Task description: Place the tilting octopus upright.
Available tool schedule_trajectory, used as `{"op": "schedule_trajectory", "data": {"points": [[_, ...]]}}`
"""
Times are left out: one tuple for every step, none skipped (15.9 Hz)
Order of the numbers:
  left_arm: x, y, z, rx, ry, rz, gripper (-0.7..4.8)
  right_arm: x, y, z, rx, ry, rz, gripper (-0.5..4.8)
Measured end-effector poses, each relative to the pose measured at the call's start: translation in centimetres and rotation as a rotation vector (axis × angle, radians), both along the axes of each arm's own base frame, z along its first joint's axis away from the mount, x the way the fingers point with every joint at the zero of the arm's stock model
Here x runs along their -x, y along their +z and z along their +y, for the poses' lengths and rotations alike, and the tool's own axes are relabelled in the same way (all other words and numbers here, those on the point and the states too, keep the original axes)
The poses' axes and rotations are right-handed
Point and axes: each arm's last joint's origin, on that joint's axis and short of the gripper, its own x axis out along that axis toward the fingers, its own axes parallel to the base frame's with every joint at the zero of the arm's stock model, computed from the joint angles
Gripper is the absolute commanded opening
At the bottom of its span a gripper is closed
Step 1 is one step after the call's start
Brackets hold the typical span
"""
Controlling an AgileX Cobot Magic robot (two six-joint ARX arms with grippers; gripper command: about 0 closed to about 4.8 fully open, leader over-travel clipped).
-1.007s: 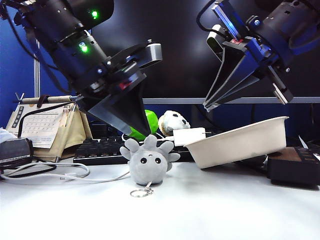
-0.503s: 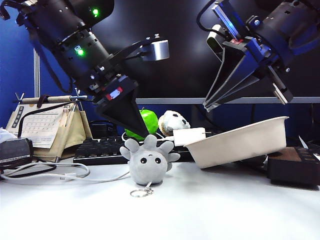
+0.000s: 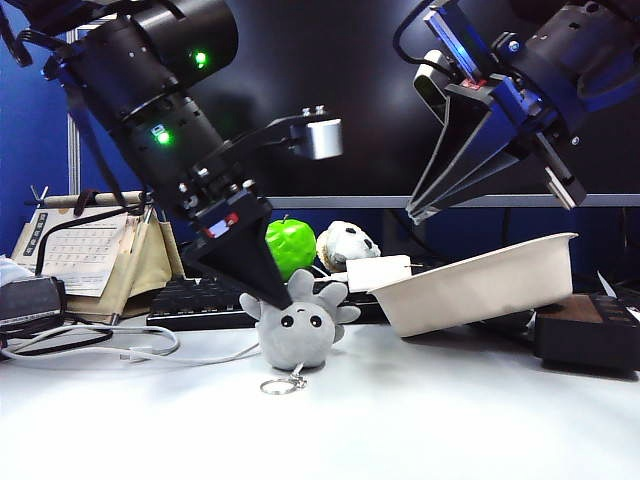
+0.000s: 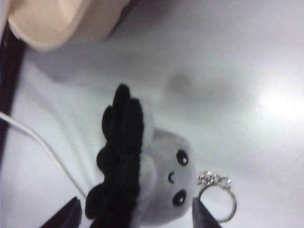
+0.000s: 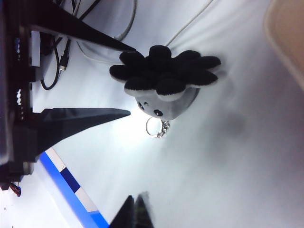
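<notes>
Light-grey plush octopus (image 3: pixel 297 328) lying head-down on the white table (image 3: pixel 450 410), its stubby tentacles splayed upward and its black bead eyes facing the exterior camera; a silver keyring (image 3: pixel 279 385) on a short chain rests on the table just in front of it. Left gripper (image 3: pixel 272 296) — angled down from the upper left, its dark fingers reaching the octopus's upper left tentacles; whether they touch the plush cannot be told. In the left wrist view the two fingertips (image 4: pixel 202 214) stand well apart, one on either side of the octopus (image 4: pixel 147 183), with the keyring (image 4: pixel 217 202) just beside one tip. Right gripper (image 3: pixel 418 212) — held high on the right, above the tilted cream tray (image 3: pixel 480 285), well clear of the octopus; its fingers look close together, with nothing between them. Behind the octopus: a black keyboard (image 3: pixel 195 300), a green apple (image 3: pixel 290 243), a white-and-grey plush toy (image 3: pixel 347 243). At the left, a desk calendar (image 3: pixel 85 255) and a white cable (image 3: pixel 130 345).
</notes>
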Motion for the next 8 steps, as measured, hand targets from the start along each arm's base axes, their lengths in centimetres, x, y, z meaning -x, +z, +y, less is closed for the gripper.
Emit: {"op": "schedule_trajectory", "data": {"points": [[0.03, 0.02, -0.05, 0.006, -0.006, 0.002, 2.79, 0.0, 0.0, 0.0, 0.001, -0.001, -0.001, -0.01], [0.12, 0.02, -0.16, 0.009, -0.017, 0.004, 2.63, -0.01, 0.0, 0.0, 0.002, -0.001, -0.002, -0.01], [0.27, 0.0, -0.34, 0.009, -0.024, 0.005, 2.63, -0.02, 0.01, 0.0, 0.001, -0.002, -0.004, -0.01], [0.46, 0.0, -0.57, 0.009, -0.034, 0.006, 2.63, -0.05, 0.02, 0.02, 0.0, -0.002, -0.006, -0.01], [0.54, 0.01, -0.68, 0.01, -0.039, 0.005, 2.34, -0.06, 0.03, 0.02, -0.001, -0.002, -0.008, -0.01], [0.53, 0.01, -0.68, 0.011, -0.039, 0.005, 2.31, -0.07, 0.03, 0.02, -0.001, -0.002, -0.009, -0.01], [0.5, 0.03, -0.67, 0.012, -0.038, 0.003, 2.31, -0.06, 0.02, 0.02, -0.001, -0.002, -0.008, -0.01], [0.5, 0.03, -0.68, 0.013, -0.039, 0.003, 2.31, -0.06, 0.01, 0.02, -0.001, -0.001, -0.008, -0.01]]}}
